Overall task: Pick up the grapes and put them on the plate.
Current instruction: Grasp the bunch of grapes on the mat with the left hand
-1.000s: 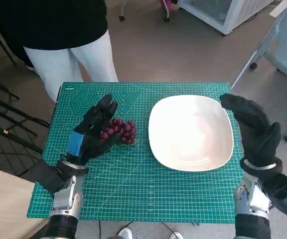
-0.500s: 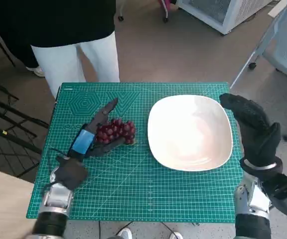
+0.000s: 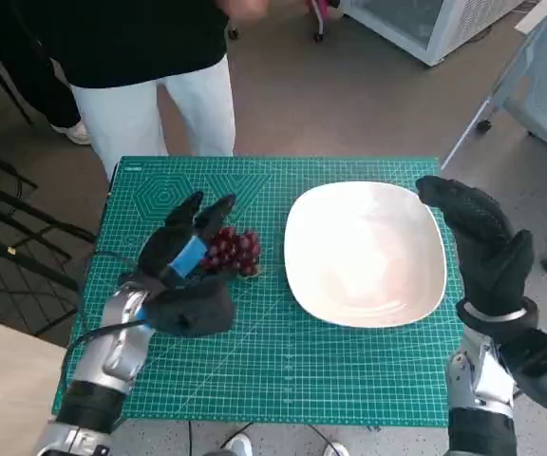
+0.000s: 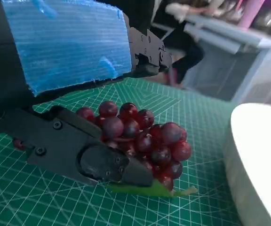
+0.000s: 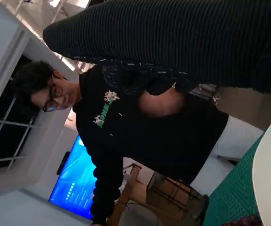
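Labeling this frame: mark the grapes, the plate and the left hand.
grapes (image 4: 145, 136), left wrist view, middle of the bunch.
plate (image 3: 364, 255), head view, bare centre.
left hand (image 3: 180, 256), head view, taped back.

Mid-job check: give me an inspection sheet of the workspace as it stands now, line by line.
Surface: green cutting mat covers the small table.
Job's things: grapes lie on the mat, beside the white plate; the plate holds nothing.
Clutter: nothing seen.
Hands: left hand sits around the grapes, grip unclear; right hand is open, raised at the plate's far edge.
Cables: black cable by the left forearm.
Surroundings: a person stands behind the table; chair nearby.
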Robot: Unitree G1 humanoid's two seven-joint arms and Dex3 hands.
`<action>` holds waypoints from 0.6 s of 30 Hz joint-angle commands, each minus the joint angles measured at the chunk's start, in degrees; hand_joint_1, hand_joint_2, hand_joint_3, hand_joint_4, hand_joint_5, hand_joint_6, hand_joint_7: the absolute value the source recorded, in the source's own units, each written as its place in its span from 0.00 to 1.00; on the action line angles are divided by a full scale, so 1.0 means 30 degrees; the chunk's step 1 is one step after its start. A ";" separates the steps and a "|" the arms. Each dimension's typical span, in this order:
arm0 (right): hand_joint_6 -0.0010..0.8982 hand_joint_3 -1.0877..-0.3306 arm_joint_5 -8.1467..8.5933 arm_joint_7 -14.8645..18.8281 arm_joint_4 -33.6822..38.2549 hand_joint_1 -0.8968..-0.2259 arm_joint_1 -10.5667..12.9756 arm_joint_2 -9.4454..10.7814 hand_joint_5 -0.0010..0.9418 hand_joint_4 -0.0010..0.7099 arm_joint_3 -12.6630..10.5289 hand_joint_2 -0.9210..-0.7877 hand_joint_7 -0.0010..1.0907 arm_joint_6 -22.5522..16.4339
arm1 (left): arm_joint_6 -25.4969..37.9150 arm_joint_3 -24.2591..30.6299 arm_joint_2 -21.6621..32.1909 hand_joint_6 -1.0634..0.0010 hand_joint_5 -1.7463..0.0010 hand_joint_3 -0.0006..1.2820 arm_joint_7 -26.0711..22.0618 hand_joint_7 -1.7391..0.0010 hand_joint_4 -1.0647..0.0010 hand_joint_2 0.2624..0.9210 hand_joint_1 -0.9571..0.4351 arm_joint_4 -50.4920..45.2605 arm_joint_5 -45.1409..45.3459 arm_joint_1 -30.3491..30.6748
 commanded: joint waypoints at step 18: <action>0.02 0.65 -0.0192 -0.0281 -0.0300 0.48 0.0457 0.0184 0.01 0.27 0.0097 0.00 0.35 0.0156 | 0.1393 -0.2479 -0.0264 0.83 1.00 0.00 -0.0145 1.00 0.99 0.83 0.18 0.3551 -0.0234 -0.2686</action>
